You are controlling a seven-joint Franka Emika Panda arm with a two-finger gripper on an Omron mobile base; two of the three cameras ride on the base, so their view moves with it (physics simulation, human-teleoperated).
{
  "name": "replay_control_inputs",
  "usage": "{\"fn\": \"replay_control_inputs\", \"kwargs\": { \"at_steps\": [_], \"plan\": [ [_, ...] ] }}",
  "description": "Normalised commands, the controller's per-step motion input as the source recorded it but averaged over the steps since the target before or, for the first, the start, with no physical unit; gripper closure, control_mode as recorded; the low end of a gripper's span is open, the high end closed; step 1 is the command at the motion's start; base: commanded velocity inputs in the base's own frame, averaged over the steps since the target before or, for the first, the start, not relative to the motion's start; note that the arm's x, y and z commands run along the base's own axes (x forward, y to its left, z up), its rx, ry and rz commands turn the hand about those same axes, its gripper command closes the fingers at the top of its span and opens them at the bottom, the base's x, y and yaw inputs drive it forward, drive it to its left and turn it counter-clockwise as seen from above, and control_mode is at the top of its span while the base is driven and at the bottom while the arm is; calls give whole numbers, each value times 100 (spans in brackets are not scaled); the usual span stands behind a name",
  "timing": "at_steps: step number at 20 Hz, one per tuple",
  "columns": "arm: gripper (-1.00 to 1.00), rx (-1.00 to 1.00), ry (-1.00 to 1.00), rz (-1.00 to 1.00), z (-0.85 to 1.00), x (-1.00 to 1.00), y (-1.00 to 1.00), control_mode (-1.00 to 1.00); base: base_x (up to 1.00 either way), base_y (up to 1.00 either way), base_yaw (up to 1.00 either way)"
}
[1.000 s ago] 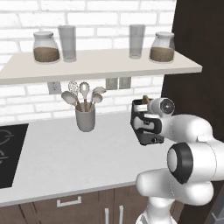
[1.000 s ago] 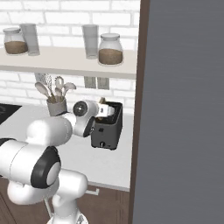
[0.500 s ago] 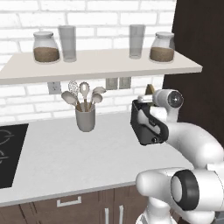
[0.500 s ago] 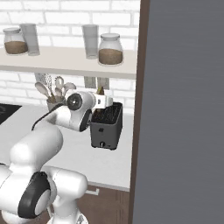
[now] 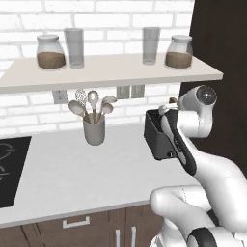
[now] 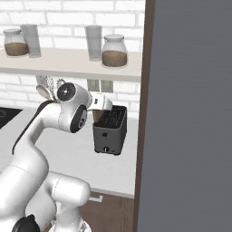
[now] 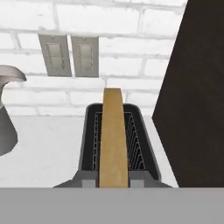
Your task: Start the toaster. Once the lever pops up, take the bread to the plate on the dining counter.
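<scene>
End effector [image 7: 113, 183] pinching thin flat tan bread [image 7: 113, 140] edge-on above boxy black wire-slotted toaster [image 7: 87, 144]

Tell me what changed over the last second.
The gripper rose above the toaster, lifting the bread it is shut on up out of the slot; the elbow swung lower and back. The toaster, utensil cup and shelf jars stayed put.
</scene>
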Motion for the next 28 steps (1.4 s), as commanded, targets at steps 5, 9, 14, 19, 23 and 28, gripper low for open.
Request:
{"fn": "replay_control_inputs", "kwargs": {
  "at_steps": [5,9,14,19,23,28],
  "plan": [
    [100,0,14,0,15,-100,2,-100,0,0,0],
    [100,0,7,1,1,-100,6,-100,0,0,0],
    [100,0,3,2,0,-87,37,-100,0,0,0],
    [100,0,0,3,0,-28,49,-100,0,0,0],
    [100,0,-5,1,0,-10,0,-100,0,0,0],
    [100,0,0,0,0,0,0,-100,0,0,0]
  ]
}}
